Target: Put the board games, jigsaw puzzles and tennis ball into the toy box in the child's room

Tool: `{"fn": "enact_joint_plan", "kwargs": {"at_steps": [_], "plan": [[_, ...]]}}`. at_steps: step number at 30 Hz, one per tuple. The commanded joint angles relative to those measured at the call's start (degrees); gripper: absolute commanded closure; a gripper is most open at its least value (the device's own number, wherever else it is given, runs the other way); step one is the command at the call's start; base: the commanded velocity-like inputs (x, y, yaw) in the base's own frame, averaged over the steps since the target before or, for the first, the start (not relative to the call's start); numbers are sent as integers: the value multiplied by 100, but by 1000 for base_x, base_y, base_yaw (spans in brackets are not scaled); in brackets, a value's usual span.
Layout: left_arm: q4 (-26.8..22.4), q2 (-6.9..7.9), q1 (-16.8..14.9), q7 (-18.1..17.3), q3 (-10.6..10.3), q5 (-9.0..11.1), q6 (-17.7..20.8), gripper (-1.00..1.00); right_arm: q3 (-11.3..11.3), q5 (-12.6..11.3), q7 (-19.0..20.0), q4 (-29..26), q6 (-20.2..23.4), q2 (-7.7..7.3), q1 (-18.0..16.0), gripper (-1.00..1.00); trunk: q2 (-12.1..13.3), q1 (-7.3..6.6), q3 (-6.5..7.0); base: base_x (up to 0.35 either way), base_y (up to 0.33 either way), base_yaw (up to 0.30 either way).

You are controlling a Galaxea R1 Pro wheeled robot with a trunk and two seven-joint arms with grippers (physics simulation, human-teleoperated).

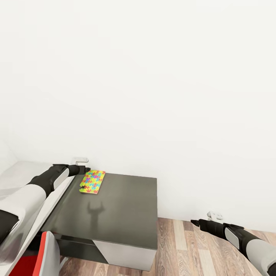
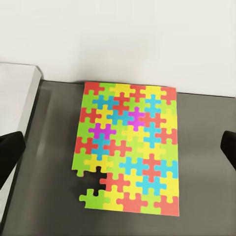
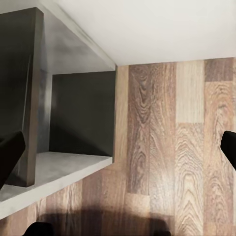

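The left gripper (image 1: 85, 169) hovered with jaws spread wide just above the jigsaw puzzle (image 1: 92, 181), apparently lining up a grasp; the puzzle lay flat on the dark cabinet top (image 1: 122, 214) near the wall. The right gripper (image 1: 194, 222) hung idle over the wood floor (image 1: 184, 249), also parted.

We see a jigsaw puzzle (image 1: 92, 181) lying flat at the back-left corner of the dark grey cabinet top (image 1: 122, 214), near the white wall (image 1: 153, 84). Our left gripper (image 1: 85, 169) hangs just beside the puzzle's far edge. Our right gripper (image 1: 194, 222) reaches over the wood-plank floor (image 1: 184, 249). A red chair (image 1: 34, 260) stands lower left.
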Motion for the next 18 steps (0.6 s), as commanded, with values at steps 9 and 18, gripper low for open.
{"fn": "enact_joint_plan", "kwargs": {"at_steps": [9, 18], "plan": [[-10, 4, -5, -8, -16, 21, 35, -100, 30, -60, 18, -6, 43, -9, -4, -100, -12, 3, -12, 0, 30, 0], [-10, 3, -5, -6, -21, 27, 32, -100, 30, -60, 11, -1, 48, -12, -4, -100, -12, 3, -12, 0, 27, 0]]}}
